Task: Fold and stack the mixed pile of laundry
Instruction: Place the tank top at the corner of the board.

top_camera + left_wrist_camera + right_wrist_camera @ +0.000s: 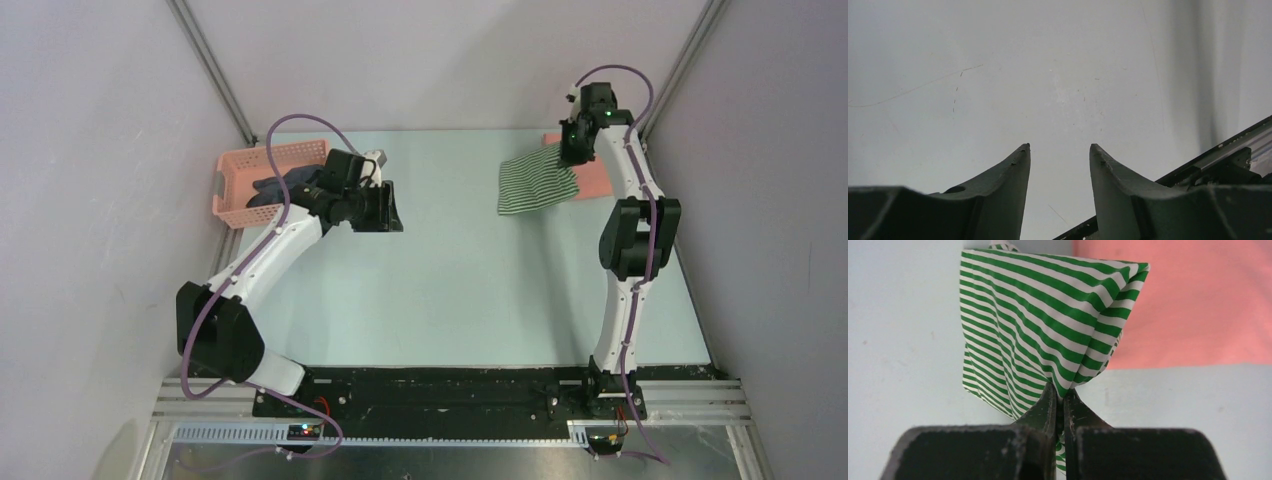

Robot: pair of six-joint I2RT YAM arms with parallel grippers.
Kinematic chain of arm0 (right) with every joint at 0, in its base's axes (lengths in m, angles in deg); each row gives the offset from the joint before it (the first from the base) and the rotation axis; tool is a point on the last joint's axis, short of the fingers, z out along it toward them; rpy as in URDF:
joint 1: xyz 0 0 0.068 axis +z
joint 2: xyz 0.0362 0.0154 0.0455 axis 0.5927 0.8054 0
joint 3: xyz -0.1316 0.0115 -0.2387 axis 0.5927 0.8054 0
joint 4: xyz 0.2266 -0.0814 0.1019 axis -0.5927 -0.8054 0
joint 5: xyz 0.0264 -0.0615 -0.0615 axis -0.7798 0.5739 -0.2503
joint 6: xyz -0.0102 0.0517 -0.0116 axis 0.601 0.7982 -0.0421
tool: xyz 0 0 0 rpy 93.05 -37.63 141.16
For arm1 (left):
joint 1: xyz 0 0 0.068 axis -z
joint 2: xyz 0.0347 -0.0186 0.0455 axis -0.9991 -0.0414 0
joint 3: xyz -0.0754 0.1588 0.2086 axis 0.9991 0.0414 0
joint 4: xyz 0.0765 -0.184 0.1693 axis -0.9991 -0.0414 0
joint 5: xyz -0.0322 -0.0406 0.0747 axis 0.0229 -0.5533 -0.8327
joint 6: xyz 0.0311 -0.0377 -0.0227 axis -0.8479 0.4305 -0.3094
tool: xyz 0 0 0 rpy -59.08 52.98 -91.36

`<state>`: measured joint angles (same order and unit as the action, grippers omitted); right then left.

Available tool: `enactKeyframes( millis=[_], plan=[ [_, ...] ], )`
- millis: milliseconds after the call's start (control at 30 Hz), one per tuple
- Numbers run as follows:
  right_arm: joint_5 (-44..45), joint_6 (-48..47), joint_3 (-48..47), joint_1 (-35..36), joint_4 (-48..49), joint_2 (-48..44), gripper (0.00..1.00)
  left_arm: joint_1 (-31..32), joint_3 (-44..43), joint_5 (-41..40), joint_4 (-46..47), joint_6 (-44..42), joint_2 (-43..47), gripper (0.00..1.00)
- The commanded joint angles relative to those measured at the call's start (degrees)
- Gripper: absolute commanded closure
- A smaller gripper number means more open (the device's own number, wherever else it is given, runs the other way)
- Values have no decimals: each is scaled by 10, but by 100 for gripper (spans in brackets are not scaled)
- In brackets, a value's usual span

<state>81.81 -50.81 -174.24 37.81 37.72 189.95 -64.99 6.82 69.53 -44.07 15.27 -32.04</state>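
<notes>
Right pincer (1059, 390) clamped on bunched green-and-white striped garment (1038, 325), just beside salmon-pink shirt (1198, 300). Left pincer (1059, 146) spread apart, empty, over table (998, 75). Dark garment (272, 186) in pink basket (240, 165).

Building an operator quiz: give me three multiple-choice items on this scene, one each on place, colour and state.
1. Where is the dark garment? A in the pink basket; B on the floor; C on a shelf.
2. The striped garment in the right gripper is: A blue-white; B green-white; C red-white.
3. The left gripper is: A open, empty; B shut on cloth; C shut on a cup.
Answers: 1A, the top view shows it inside the lattice walls; 2B, the right wrist view shows green stripes; 3A, its jaws stand apart, nothing between.
</notes>
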Motion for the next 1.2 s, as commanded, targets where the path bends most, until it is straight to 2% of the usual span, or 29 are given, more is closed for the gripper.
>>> enactKeyframes(
  millis=[0,300,533,600,700,867,1000,1167],
  plan=[
    [47,-71,-95,-34,-70,18,100,-1,3,-4,1,-21,14,47],
    [100,-190,-150,-53,-28,48,100,1,1,7,0,-19,3,47],
    [88,-198,-174,-83,20,78,100,1,3,-11,0,-22,3,47],
    [80,-193,-158,-93,37,78,100,1,2,-16,1,-22,1,47],
    [74,-178,-95,-110,122,71,100,2,3,-20,1,-22,0,47],
    [50,-131,-74,-133,178,83,100,2,5,-37,1,-20,1,46],
    [17,-119,6,-138,240,54,100,2,3,-45,1,-20,-3,46],
    [13,-109,43,-142,284,22,100,2,2,-52,0,-18,-6,46]
  ],
)
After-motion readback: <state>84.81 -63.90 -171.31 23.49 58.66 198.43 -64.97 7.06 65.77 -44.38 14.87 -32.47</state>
